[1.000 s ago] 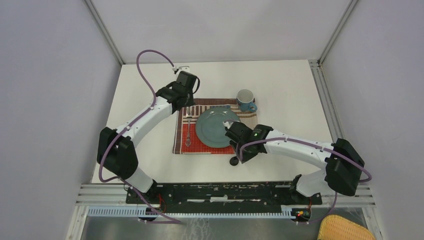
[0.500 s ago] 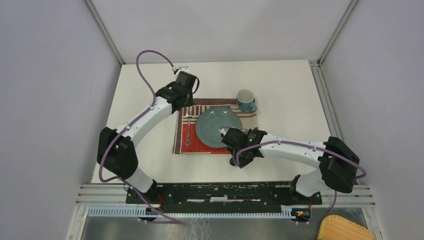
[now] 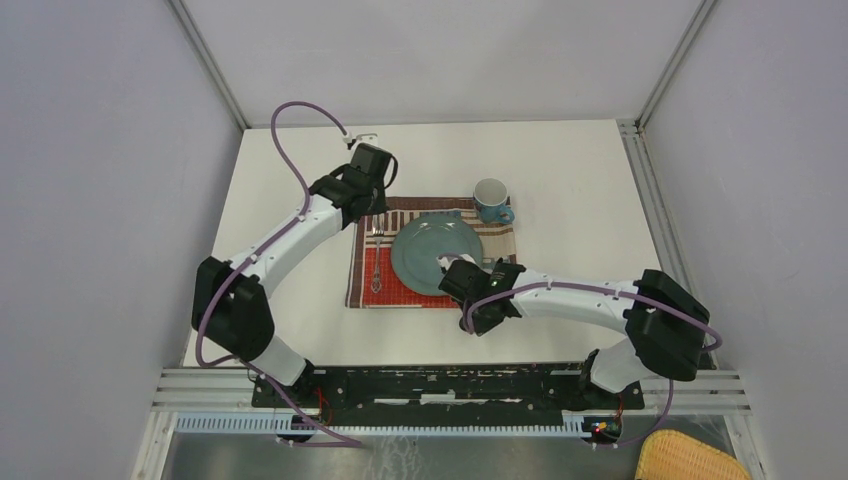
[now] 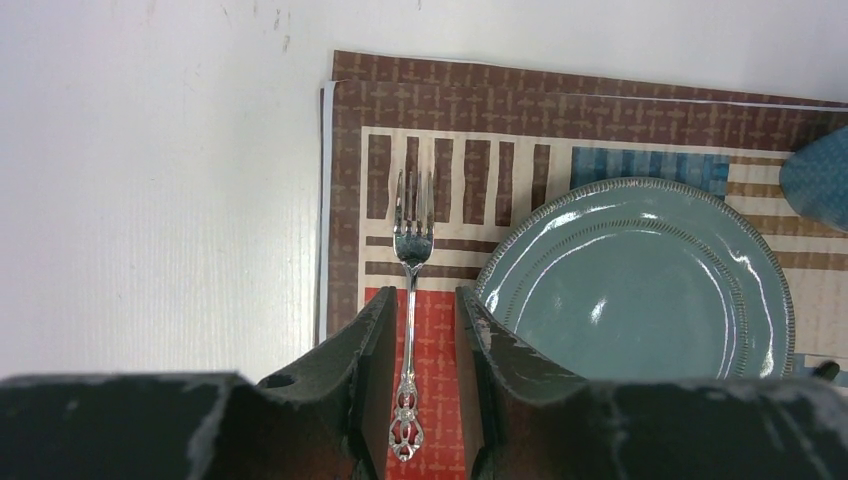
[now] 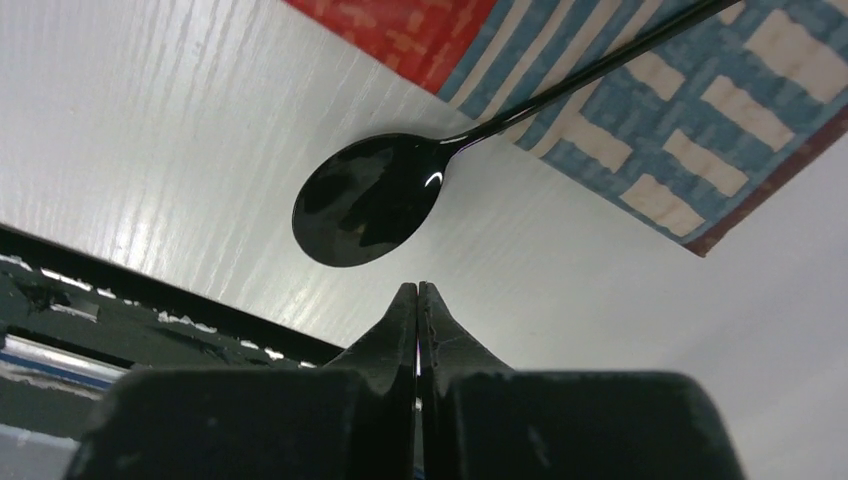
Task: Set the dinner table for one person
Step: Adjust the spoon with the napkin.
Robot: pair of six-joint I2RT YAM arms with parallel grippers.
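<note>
On the white dinner table (image 3: 570, 170) lies a striped placemat (image 3: 364, 292) with a blue-grey plate (image 3: 430, 255) on it. A silver fork (image 3: 377, 262) lies left of the plate. A blue mug (image 3: 490, 200) stands at the mat's far right corner. My left gripper (image 3: 373, 215) hovers open above the fork (image 4: 412, 240), jaws apart on either side of its handle, not touching it. A black spoon (image 5: 370, 200) has its bowl on the table and its handle across the mat (image 5: 700, 130). My right gripper (image 5: 417, 290) is shut and empty just past the spoon's bowl.
The plate (image 4: 640, 280) fills the mat's middle, the mug's edge (image 4: 822, 175) shows beyond it. A metal rail (image 3: 450, 385) runs along the table's near edge, also dark in the right wrist view (image 5: 100, 290). A wicker basket (image 3: 690, 455) sits below at right.
My right arm has lowered its gripper a little, and the gripper now covers most of the spoon's bowl in the top view. The left arm has hardly moved.
</note>
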